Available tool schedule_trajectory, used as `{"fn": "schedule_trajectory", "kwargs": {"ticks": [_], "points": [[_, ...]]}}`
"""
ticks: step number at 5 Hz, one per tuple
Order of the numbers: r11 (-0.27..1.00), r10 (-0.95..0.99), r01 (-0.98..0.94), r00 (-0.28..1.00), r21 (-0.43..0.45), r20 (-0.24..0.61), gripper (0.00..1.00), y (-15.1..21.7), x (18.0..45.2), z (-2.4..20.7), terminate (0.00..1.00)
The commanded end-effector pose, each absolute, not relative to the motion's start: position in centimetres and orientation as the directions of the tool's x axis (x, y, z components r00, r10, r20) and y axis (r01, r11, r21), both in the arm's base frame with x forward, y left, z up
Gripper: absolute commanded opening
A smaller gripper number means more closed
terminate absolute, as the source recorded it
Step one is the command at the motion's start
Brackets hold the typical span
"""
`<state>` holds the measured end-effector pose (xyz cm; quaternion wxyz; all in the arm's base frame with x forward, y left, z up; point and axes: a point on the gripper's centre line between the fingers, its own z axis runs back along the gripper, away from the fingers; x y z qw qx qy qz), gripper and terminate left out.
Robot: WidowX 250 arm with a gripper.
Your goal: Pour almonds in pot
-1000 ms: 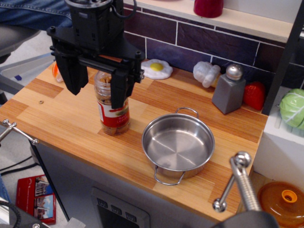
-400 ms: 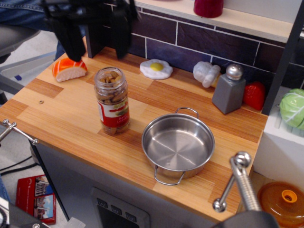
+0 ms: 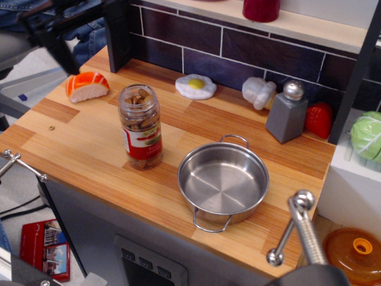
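almonds (image 3: pixel 140 127) jar stands upright on the counter (image 3: pixel 89 149), lid off, just left of the empty pot (image 3: pixel 224 180). gripper (image 3: pixel 56 36) is blurred at the top-left edge, up and left of the jar, well apart; can't tell if it's spread or closed. jar's long axis is vertical, so a side grasp looks right.

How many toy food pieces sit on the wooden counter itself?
4: salmon sushi at back left, fried egg by the tiled wall, white garlic beside the shaker, and a strawberry partly hidden behind it.
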<state>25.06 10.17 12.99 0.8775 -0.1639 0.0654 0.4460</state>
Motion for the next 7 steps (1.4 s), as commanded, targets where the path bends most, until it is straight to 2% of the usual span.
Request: {"fn": "schedule_trajectory", "kwargs": {"ticks": [1, 2, 3, 4, 5, 7], "points": [[0.297, 0.845, -0.95, 0.31, -0.101, -0.435, 1.0, 13.4, 25.5, 12.1, 0.0], [0.263, 0.81, -0.963, 0.255, -0.061, -0.529, 1.0, 13.3, 25.6, 10.2, 0.0], [0.2, 0.739, -0.98, 0.144, 0.01, -0.658, 1.0, 12.9, 25.9, 8.7, 0.0], [0.226, 0.755, -0.969, 0.238, -0.098, -0.611, 1.0, 12.4, 26.1, 8.1, 0.0], [0.258, 0.761, -0.956, 0.29, -0.139, -0.581, 1.0, 11.5, 27.0, 7.7, 0.0], [0.317, 0.755, -0.945, 0.3, -0.076, -0.584, 1.0, 7.8, 27.0, 6.4, 0.0]]}}
